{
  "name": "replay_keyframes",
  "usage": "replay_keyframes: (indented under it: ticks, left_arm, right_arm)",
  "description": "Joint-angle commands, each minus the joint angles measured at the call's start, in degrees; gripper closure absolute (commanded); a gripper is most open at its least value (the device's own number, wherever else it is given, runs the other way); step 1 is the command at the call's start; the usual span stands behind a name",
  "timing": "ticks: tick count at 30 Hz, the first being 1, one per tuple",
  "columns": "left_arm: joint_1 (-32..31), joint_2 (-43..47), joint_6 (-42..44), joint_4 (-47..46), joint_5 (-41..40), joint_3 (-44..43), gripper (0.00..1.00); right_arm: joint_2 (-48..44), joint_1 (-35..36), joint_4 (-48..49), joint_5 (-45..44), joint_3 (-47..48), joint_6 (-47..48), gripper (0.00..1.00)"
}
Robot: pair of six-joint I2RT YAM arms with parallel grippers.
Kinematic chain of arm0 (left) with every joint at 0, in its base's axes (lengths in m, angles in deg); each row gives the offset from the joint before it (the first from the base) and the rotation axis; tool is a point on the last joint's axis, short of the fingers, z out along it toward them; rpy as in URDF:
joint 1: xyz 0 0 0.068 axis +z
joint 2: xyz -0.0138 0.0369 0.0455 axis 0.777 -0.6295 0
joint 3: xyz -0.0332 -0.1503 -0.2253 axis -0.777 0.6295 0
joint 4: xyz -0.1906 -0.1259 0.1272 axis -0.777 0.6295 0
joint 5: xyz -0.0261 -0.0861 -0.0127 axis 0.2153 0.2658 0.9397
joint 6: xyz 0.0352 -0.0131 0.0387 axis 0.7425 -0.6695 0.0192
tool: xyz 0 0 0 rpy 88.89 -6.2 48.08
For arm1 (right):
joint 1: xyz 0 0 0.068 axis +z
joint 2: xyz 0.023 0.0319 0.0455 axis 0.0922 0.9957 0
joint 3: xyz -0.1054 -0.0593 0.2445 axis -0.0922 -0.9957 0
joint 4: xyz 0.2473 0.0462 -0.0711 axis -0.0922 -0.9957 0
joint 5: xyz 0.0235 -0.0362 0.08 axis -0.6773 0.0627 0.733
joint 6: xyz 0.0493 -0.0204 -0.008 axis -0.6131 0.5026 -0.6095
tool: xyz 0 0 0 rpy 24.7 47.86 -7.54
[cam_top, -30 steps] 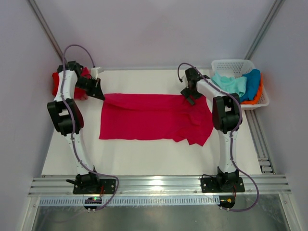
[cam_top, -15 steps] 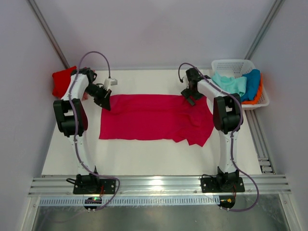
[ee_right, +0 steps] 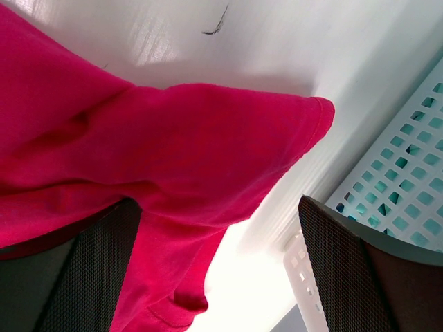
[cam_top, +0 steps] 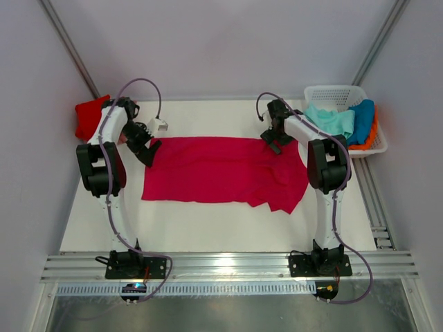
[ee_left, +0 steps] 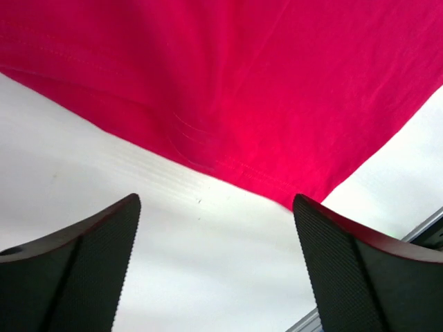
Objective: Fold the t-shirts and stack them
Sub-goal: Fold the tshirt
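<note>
The two arm bases (cam_top: 128, 263) sit nearest, on the near side of the crimson-pink t-shirt (cam_top: 208, 169), with a strip of bare white table (cam_top: 208, 228) between them and its near hem. The shirt lies spread flat and sideways across the table. Its left part is smooth, while its right part is rumpled, with a loose flap hanging toward the near right corner.

At the shirt's far left corner is the left gripper (ee_left: 216, 202), its claw wide. The two black fingers (ee_left: 104, 256) stand well apart with nothing between them but white table, just off the stitched hem. At the shirt's far right corner, by a sleeve, is the right gripper (ee_right: 220, 204), its claw also wide. The sleeve's hemmed end lies in the gap between the fingers and the cloth runs up against one of them, but the claw is not closed on it. The left claw is clear of the table; whether the right claw touches it cannot be told.

Beyond the shirt's far left corner a red t-shirt (cam_top: 88, 114) rests at the table's edge, partly hidden by the left arm. Past the shirt's far right corner, just beside the right arm, a white lattice basket (cam_top: 332, 91) holds a mint-green t-shirt (cam_top: 331, 119), a blue t-shirt (cam_top: 361, 121) and, at its outer side, an orange t-shirt (cam_top: 376, 131).
</note>
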Motion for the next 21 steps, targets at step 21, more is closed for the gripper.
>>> replay_keyframes:
  ticks: [21]
  left_arm:
    - [0.28,-20.26,-17.43,15.54,17.04,-27.31,0.01]
  right_arm:
    - [-4.00,0.44,-2.55,0.07,-2.19,0.91,0.01]
